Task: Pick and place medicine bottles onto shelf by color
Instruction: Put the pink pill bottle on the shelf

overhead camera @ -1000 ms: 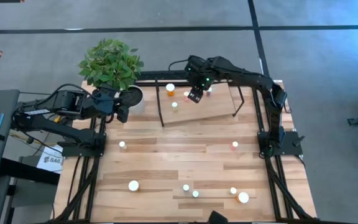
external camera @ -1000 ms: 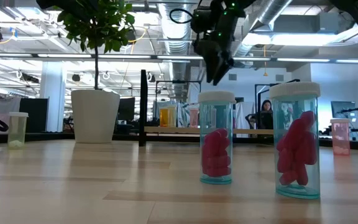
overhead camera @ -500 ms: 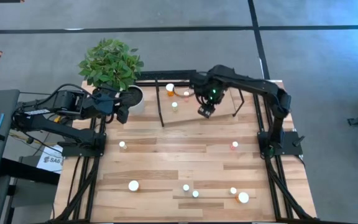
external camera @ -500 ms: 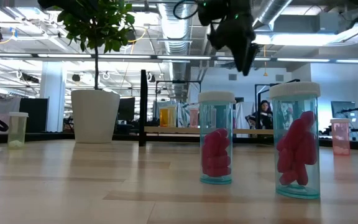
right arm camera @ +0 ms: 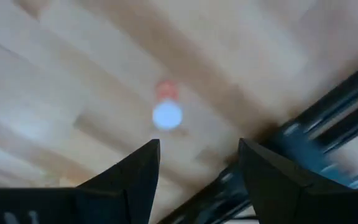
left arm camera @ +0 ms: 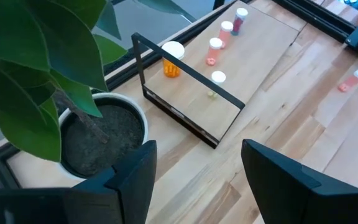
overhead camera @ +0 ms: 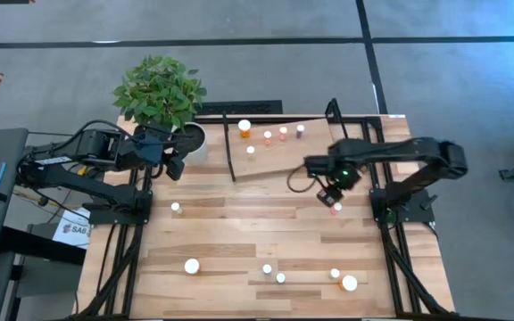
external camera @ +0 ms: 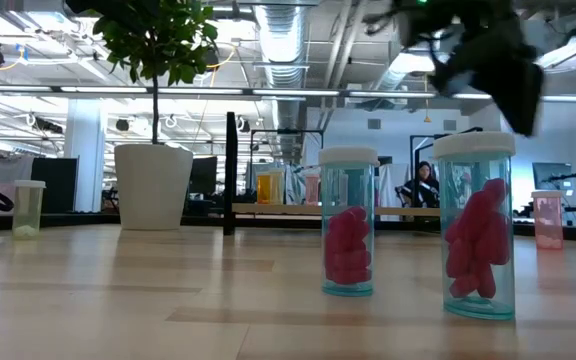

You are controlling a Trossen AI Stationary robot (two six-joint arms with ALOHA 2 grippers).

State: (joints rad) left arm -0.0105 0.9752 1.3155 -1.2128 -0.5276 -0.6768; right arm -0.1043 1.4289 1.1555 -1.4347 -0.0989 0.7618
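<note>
Office backdrop only at table height; overhead, empty parted right gripper (overhead camera: 329,198) above pinkish bottle (overhead camera: 336,208).

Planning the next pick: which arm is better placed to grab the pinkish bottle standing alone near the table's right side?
The right. The right gripper hovers open just above that pinkish bottle; the left gripper waits by the plant pot.

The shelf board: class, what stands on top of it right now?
Five white-capped medicine bottles stand on the shelf: an orange one, pinkish ones and a pale one. Anything under the board is hidden.
</note>
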